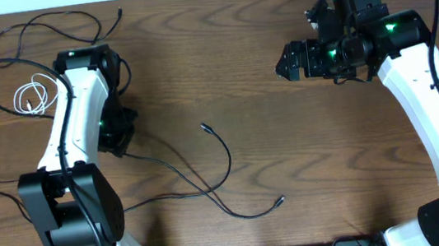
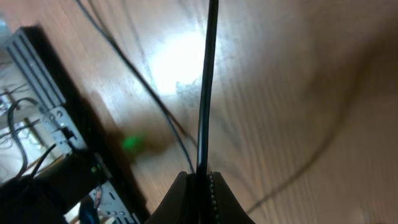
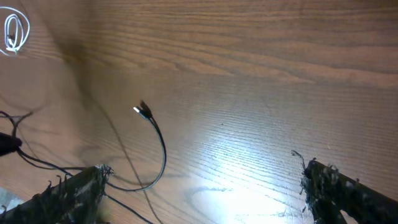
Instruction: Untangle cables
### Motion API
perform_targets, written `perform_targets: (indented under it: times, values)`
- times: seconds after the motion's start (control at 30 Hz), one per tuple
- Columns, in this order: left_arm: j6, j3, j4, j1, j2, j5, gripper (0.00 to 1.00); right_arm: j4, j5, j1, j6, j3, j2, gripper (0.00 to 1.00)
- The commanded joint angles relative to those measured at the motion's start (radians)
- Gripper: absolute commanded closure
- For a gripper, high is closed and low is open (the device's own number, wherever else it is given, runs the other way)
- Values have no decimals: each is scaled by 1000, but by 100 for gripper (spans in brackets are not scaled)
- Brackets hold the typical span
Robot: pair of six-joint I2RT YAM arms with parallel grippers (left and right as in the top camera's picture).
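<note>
Clerk: Item, left gripper point(image 2: 200, 182): jaws closed right down on a black cable point(image 2: 207, 81). The strand is nipped between the tips, runs straight away from them and is lifted clear of the table point(image 2: 298, 74).

Checker: Anything else in that grip?

Clerk: One strand only. A loose strand point(image 2: 140, 78), thin and black, lies on the table beneath, apart from the tips.

Checker: Lie of the black cable, going outward?

Clerk: In the overhead view it leaves the left gripper toward mid-table, its long axis slanting away toward the bases. Two black runs meet at a crossing point(image 1: 204, 189); which of them is the held one, cannot tell. One plug point(image 1: 203, 127) lies between the arms, the second plug point(image 1: 281, 200) nearer the bases.

Checker: Item, right gripper?

Clerk: Right gripper point(image 3: 211, 199): jaws spread wide, nothing between them, touching nothing, hovering over the table. The plug with the curled lead lies ahead of its fingers, off toward the left arm point(image 1: 78, 114), well apart.

Checker: Nearer arm?

Clerk: Left, by judgement. It already has the strand, and the crossing lies on its side of mid-table. The right gripper would have to reach across for a plug.

Checker: Remaining stock?

Clerk: White cable point(image 1: 32, 96), coiled, on the far side of the left arm from the crossing, untouched. A black loop point(image 1: 27, 33) lies at that same corner, close by the white cable; whether the two overlap, cannot tell.
</note>
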Motion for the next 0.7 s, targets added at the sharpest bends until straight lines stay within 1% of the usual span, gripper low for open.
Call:
perform_targets:
  times: [0.0,0.07,0.1,0.13,0.17,0.23,0.27,0.33,0.4,0.43,0.63,0.67]
  values:
    - [-52,-49,-8,4,5,2,92,-3,-1,6,-10,-1,10,1]
    - [-52,-79,10,4,5,2,92,3,-1,6,-10,-1,10,1]
    - [-51,-92,27,4,5,10,86,8,-1,6,-10,-1,10,1]
    - [-51,-103,38,4,5,19,74,12,-2,6,-10,-1,10,1]
    - [-51,-112,43,4,5,35,65,16,-2,6,-9,-1,10,1]
    - [-41,-121,63,4,5,71,38,20,-2,6,-9,-1,10,1]
    - [-32,-122,64,4,5,81,33,20,-2,7,-9,-1,10,1]
    - [-31,-122,64,4,5,101,18,18,-2,10,7,-1,10,1]
    - [16,-122,67,4,5,132,16,14,-2,16,14,-1,10,1]
    - [62,-122,76,2,5,145,16,14,-3,19,14,-1,10,1]
    - [463,-122,115,-34,5,186,16,24,-1,59,13,-1,10,1]
    - [491,-122,115,-43,5,188,16,28,0,63,13,-1,10,1]
